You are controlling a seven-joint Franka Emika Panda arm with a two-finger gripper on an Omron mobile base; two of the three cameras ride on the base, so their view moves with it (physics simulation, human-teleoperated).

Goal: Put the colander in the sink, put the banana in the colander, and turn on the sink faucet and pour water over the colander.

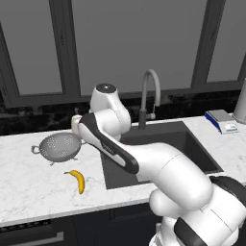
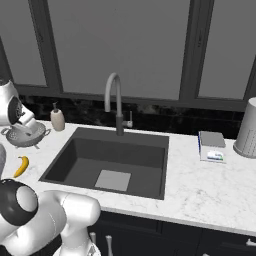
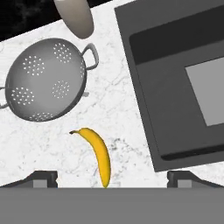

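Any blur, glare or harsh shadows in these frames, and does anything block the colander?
Left base view: sharp, flat even light, no glare; the arm hides the sink's left part but leaves the colander clear. Right base view: equally crisp; the white arm covers part of the colander. Hand view: sharp, soft faint shadows under the colander and banana; soap dispenser cropped at the top edge.

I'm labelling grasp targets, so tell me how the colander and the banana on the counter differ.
The colander is a round, silver-grey metal bowl dotted with holes, with loop handles; the banana is a slim, curved yellow fruit with dark tips. The colander is clearly wider than the banana is long. The colander sits nearer the back wall; the banana lies nearer the front edge. Both rest on the marble counter, left of the sink.
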